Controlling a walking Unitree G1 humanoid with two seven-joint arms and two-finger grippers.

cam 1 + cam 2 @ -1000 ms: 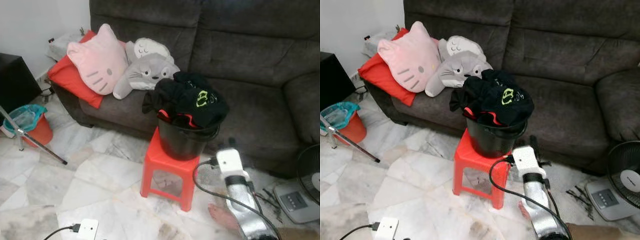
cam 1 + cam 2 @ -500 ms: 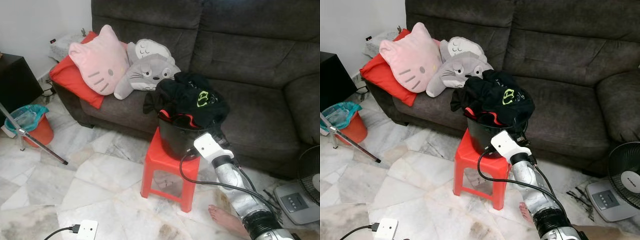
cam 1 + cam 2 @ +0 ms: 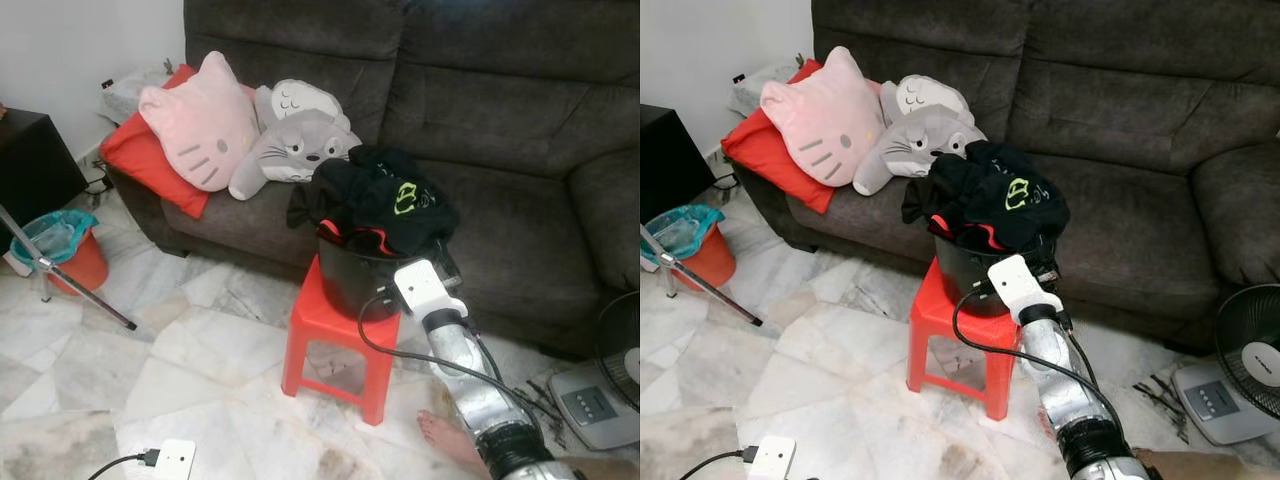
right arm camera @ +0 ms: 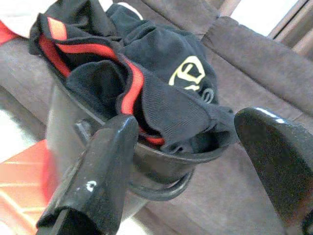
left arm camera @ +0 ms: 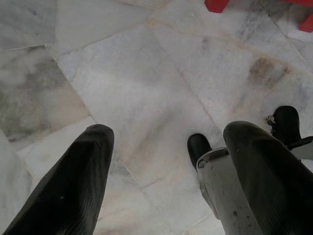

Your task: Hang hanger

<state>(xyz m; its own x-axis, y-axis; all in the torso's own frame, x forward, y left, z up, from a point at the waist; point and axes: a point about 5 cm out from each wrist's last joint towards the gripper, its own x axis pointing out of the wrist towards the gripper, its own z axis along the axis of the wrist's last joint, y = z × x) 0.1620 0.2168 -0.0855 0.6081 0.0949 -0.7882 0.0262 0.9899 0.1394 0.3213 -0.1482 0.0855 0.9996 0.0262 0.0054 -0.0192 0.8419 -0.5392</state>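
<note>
A black bucket (image 3: pixel 362 282) stands on a red plastic stool (image 3: pixel 335 345) in front of a dark grey sofa (image 3: pixel 500 120). Black clothes (image 3: pixel 385 200) with red trim and a yellow-green logo are heaped over its rim. My right gripper (image 3: pixel 447 265) is raised at the bucket's right side, close to its rim. In the right wrist view its fingers (image 4: pixel 105 161) stand open, with the bucket (image 4: pixel 98 127) and clothes (image 4: pixel 161 78) just ahead of them. My left gripper (image 5: pixel 171 128) hangs open over the marble floor (image 5: pixel 146 83).
A pink cat cushion (image 3: pixel 200 120), a grey plush (image 3: pixel 290 145) and a red pillow (image 3: pixel 150 160) lie on the sofa's left. A person's bare foot (image 3: pixel 440 432) is by the stool. A fan (image 3: pixel 618 355) stands right; an orange bin (image 3: pixel 62 250), a metal pole (image 3: pixel 70 290) and a power strip (image 3: pixel 170 458) lie left.
My right arm has moved a little closer to the bucket's right side. The bucket, clothes and stool have stayed put.
</note>
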